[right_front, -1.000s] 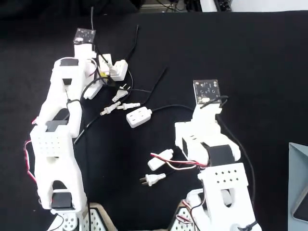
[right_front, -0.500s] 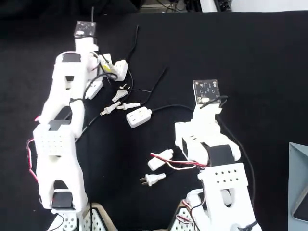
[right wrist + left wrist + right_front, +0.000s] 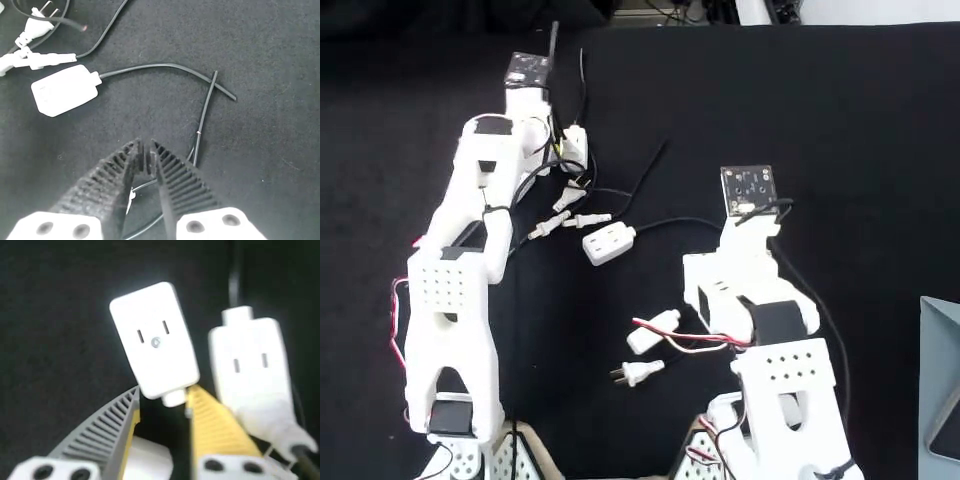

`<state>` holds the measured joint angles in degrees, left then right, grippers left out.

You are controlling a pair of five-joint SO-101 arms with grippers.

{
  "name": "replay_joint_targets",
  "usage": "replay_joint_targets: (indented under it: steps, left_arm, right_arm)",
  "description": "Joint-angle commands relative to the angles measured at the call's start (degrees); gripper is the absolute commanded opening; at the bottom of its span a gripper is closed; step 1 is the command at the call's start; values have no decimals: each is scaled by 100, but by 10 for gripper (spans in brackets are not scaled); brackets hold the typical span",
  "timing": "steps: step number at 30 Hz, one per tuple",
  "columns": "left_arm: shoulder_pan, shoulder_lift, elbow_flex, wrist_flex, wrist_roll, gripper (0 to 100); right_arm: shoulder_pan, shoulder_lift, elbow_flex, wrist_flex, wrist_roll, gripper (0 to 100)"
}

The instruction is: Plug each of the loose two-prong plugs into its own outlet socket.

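Black-clothed desk (image 3: 880,150); left fingers (image 3: 215,425) closing, apparently, on outlet socket (image 3: 152,340); right fingers (image 3: 175,175) almost closed, empty.

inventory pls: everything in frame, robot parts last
first socket: 1, white, tail end between the left hand's fingers
second socket: 1, white, black cord, right beside the first socket
table socket: 1, white, black cord, mid-table between the arms
plug cluster: two or three (hard to separate), white, just beyond the table socket, by the left arm
two-prong plug: 1, white, near the right arm's base
white connector: 1, prongs not visible, just beyond the two-prong plug
loose cord: 1, black, ahead of the right hand
cloth: 1, black, covers the table
grey object: 1, right edge of the high view
left hand: 1, closing on the first socket
right hand: 1, shut, empty, over the cloth
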<state>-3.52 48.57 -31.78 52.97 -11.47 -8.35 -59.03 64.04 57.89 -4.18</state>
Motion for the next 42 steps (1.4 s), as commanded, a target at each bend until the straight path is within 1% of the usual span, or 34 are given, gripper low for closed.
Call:
replay_joint_targets:
  steps: [1,3,10,17,25,27,30,36,42]
  left_arm:
    - [-75,0,-119,536,-598,22]
    - [-66,-53,-171,905,-721,31]
    - [-251,-563,-875,1960,-712,29]
    - [-268,-1336,-1596,3332,-747,29]
    - [-224,-2048,-1666,4633,-765,29]
    - [-251,-2198,-1587,4800,-985,29]
    - [-277,-2567,-989,4791,-1240,29]
    - [-22,-3807,1095,4756,-1688,29]
    - [207,-5626,3371,3965,-1776,29]
  right_arm:
    - [-88,-92,-48,-97,35,21]
    - [-88,-92,-48,-97,35,21]
    - [-88,-92,-40,-97,35,21]
    - [-88,-92,-40,-97,26,21]
    - [-88,-92,-40,-97,35,21]
    - [-88,-92,-40,-97,35,21]
    - [-88,-92,-40,-97,35,21]
    - [-88,-92,-40,-97,35,21]
    - [-88,-92,-40,-97,35,21]
